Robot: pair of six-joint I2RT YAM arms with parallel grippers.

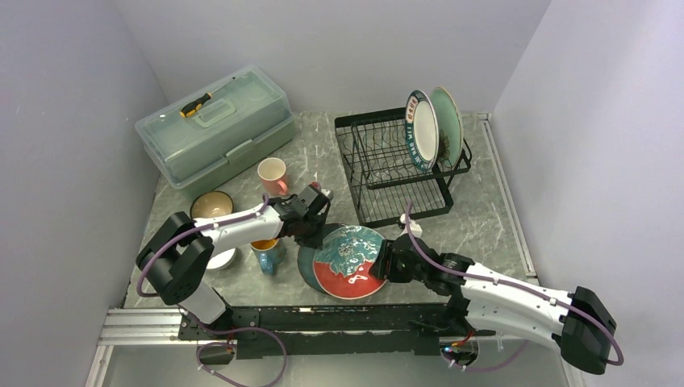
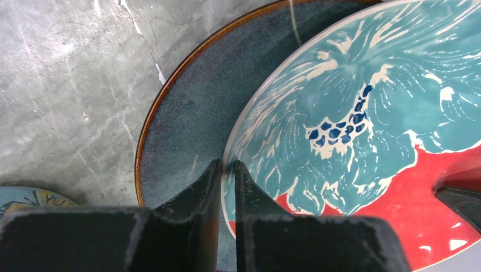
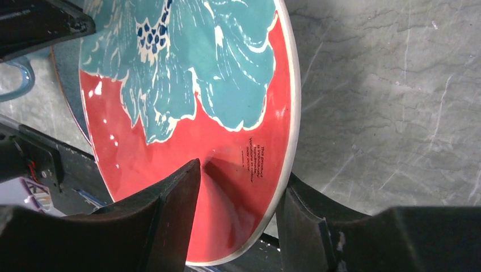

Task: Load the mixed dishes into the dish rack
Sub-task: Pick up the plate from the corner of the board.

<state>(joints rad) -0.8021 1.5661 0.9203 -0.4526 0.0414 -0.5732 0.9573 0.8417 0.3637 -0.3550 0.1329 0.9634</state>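
The teal-and-red patterned plate (image 1: 348, 262) (image 2: 368, 113) (image 3: 187, 85) is tilted over the plain teal plate (image 1: 305, 262) (image 2: 193, 113), which lies flat on the table. My left gripper (image 1: 316, 231) (image 2: 227, 167) is shut on the patterned plate's left rim, its jaws nearly together. At the opposite rim my right gripper (image 1: 385, 262) (image 3: 241, 181) is closing on the same plate, one finger on the red face, the other behind the edge. The black wire dish rack (image 1: 395, 173) stands behind, with the white dark-rimmed plate (image 1: 422, 129) and the pale green plate (image 1: 450, 121) upright in it.
A pink mug (image 1: 273, 176) stands behind the left arm and a blue mug (image 1: 266, 254) just under it. A tan bowl (image 1: 211, 205) and a white bowl (image 1: 222, 258) lie to the left. A green lidded box (image 1: 214, 129) with a screwdriver (image 1: 198, 105) fills the back left.
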